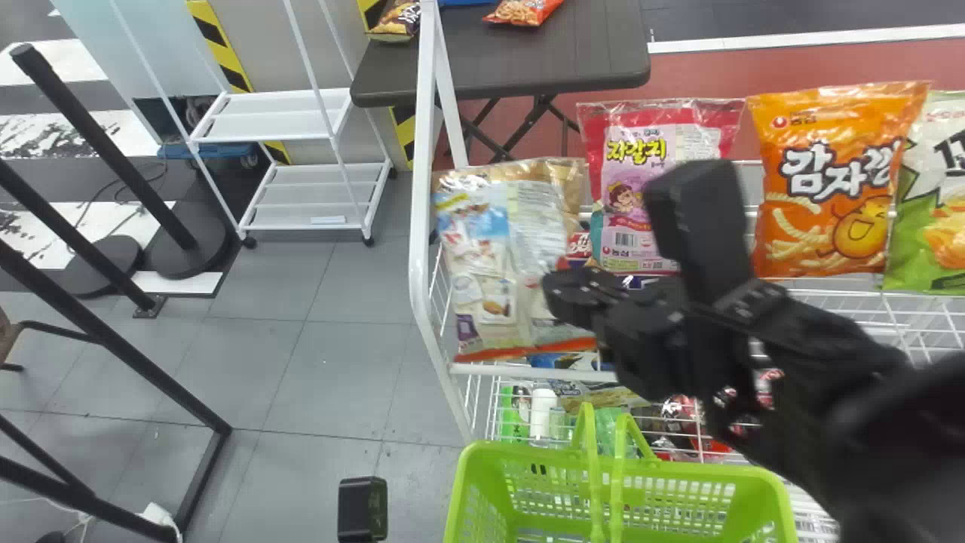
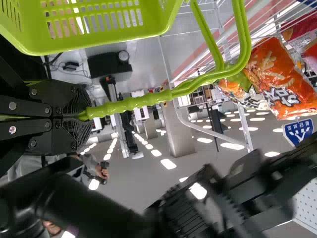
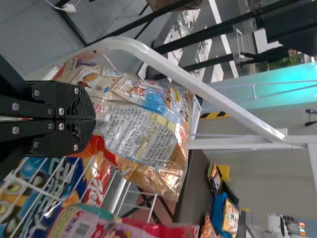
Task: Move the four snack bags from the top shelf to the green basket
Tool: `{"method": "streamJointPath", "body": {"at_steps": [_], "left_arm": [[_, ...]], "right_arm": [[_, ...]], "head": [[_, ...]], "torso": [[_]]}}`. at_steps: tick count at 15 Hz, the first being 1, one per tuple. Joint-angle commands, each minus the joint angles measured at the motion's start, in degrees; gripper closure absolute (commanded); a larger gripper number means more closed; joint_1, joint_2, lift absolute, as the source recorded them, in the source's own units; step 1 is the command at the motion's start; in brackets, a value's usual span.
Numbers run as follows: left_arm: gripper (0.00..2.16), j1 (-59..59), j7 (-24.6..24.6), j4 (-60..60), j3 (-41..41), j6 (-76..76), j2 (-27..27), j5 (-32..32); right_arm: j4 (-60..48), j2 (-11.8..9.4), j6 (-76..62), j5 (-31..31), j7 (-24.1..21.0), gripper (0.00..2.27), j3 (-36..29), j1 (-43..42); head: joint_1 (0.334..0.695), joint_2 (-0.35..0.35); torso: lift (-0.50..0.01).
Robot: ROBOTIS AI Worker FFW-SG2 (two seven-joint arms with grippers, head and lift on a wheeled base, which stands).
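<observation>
Tan, crinkled film: your first bag (image 1: pixel 505 260) stands at the left end of the top shelf (image 1: pixel 535 372), just inside the white frame (image 1: pixel 419 226). Its long axis runs roughly upright. From the right gripper (image 3: pixel 94 119) it lies straight off the fingertips, touching them, with the printed label panel facing you. Jaws: closed, with a pinch of the film between them by the look of it. Whether the bag's weight is off the shelf, you cannot tell.

Beside it, in order to the right: pink bag (image 1: pixel 641 188), orange bag (image 1: pixel 829 181), green bag (image 1: pixel 931 219). All three are on the top shelf, apart from the fingers.

The green basket (image 1: pixel 701 477) is below and on your near side of the shelf. Left gripper (image 2: pixel 84 116): closed around its handle (image 2: pixel 129 102), steadying it, I judge.

Step in hand, as judged: securing bag one; no bag seen in the basket. Your next move needs a lift clear of the front rail, then toward you and down, to one side of the raised handle. Risks: slick film slipping from a shallow pinch, or the lower seam catching on the rail.
</observation>
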Motion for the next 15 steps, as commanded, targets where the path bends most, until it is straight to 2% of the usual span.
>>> {"method": "streamJointPath", "body": {"at_steps": [1, 3, 4, 6, 7, 8, 10, 11, 12, 13, 15], "left_arm": [[1.19, 0.1, 0.3, -0.3, -0.7, -0.3, 0.0, -0.3], [1.19, 0.0, 0.8, -0.4, -1.3, -0.7, -0.1, -0.8], [1.19, 0.1, 1.1, -0.4, -1.3, -0.7, -0.1, -1.0], [1.19, 0.1, 1.3, -0.4, -1.4, -1.0, -0.3, -0.9], [1.19, 0.1, 1.3, -0.4, -1.3, -1.2, -0.4, -1.0], [1.19, 0.2, 1.4, -0.4, -1.3, -2.3, -0.4, -1.0], [1.19, 1.3, 2.1, -0.9, -1.3, -5.9, -0.6, -1.0], [1.19, 1.8, 2.7, -1.2, -1.3, -7.4, -0.7, -1.0], [1.19, 1.8, 3.0, -1.3, -1.3, -7.9, -0.9, -1.1], [1.19, 2.0, 3.5, -1.3, -1.4, -9.1, -1.1, -1.1], [1.19, 2.0, 3.8, -1.4, -2.6, -10.2, -1.2, -2.1]], "right_arm": [[-10.3, -3.6, 1.5, 0.1, 0.0, 2.04, -4.0, 7.7], [-17.7, -6.1, -1.3, -0.4, 0.3, 2.05, -9.8, 16.4], [-20.2, -6.8, -2.7, -1.1, 0.9, 2.05, -13.2, 20.5], [-23.1, -6.7, -3.4, -4.7, 3.0, 2.04, -20.7, 26.8], [-23.9, -6.1, -3.6, -6.4, 3.7, 2.05, -24.0, 29.7], [-24.1, -4.4, -4.3, -7.6, 5.5, 2.04, -27.3, 32.4], [-23.9, 1.2, -5.3, -7.8, 12.6, 2.05, -32.3, 35.2], [-23.8, 2.6, -5.2, -7.8, 17.0, 2.04, -35.2, 35.7], [-23.8, 2.6, -4.3, -9.3, 21.1, 2.04, -38.8, 35.8], [-23.7, 2.6, -3.2, -12.3, 22.3, 2.04, -42.9, 35.9], [-22.7, 2.6, -3.1, -12.9, 23.9, 2.04, -46.8, 36.3]], "head": [[0.695, 0.138], [0.695, 0.072], [0.695, -0.012], [0.695, -0.1], [0.695, -0.14], [0.695, -0.172], [0.695, -0.257], [0.695, -0.274], [0.695, -0.286], [0.695, -0.295], [0.695, -0.35]], "torso": [[0.0], [0.0], [0.0], [0.0], [0.0], [0.0], [0.0], [0.0], [0.0], [0.0], [0.0]]}}
